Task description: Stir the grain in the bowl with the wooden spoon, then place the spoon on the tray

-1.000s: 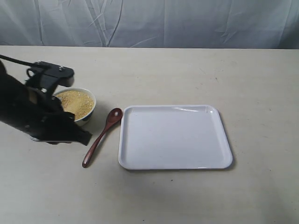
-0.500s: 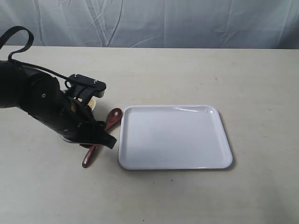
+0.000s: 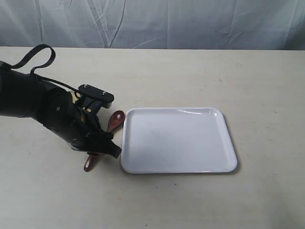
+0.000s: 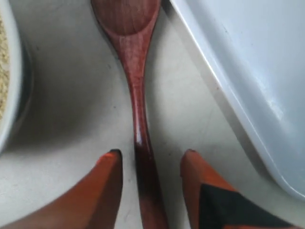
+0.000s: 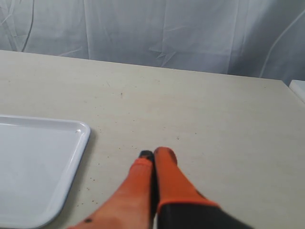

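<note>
Left of centre, the slim reddish-brown wooden spoon (image 3: 115,119) is straddled by the spread jaws of the left gripper (image 4: 150,155), beside the white rectangular plastic tray (image 3: 178,140); the jaws of the right gripper (image 5: 153,155) are pressed together.

Reddish wooden spoon (image 4: 136,71) flat between bowl (image 4: 14,76) of grain (image 4: 2,67) and white tray (image 4: 248,57)

No legible text, labels, brands or numbers in any view: nothing printed on the glossy white rectangular plastic tray (image 3: 178,140) or the dark reddish-brown wooden spoon (image 4: 136,95).
</note>
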{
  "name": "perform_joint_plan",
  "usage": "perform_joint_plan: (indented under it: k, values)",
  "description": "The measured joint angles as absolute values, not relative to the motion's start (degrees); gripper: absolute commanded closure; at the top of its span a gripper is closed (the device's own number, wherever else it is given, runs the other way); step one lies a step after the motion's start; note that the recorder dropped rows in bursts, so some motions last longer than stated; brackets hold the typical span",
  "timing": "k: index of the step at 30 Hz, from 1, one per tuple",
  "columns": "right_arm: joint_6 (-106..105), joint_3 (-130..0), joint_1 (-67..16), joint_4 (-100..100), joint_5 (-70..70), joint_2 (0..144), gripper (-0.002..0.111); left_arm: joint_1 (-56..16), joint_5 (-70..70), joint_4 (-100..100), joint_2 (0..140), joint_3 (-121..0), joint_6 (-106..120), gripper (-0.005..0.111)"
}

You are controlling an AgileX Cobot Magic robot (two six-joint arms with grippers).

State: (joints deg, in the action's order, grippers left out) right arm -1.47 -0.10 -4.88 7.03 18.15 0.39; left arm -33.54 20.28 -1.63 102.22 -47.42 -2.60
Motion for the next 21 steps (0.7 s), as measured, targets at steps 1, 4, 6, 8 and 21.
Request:
perform_joint_plan:
  k: [1,4,6,8,21]
  values:
    - [-1.5,-0.1,-4.9,7.0,18.2,0.4,0.108,-33.5,20.2,-1.6,102.8,-47.4,-2.6,0.067]
    - [-1.5,-0.1,-4.9,7.0,18.2,0.4,0.108,-33.5,20.0,-1.6,103.8,-47.4,-2.6,0.073]
    - [-1.5,-0.1,-4.9,7.0,18.2,0.4,0.108,-33.5,20.0,-1.6,103.8,-47.4,-2.6,0.087]
    - [-1.5,-0.1,-4.9,7.0,18.2,0.4,0.108,-33.6,20.3,-1.6,103.8,-47.4,-2.6,0.099]
    - [-1.5,-0.1,-4.9,7.0,18.2,0.4,0.108,-33.6,30.8,-0.6,98.4,-51.0,-2.5,0.107]
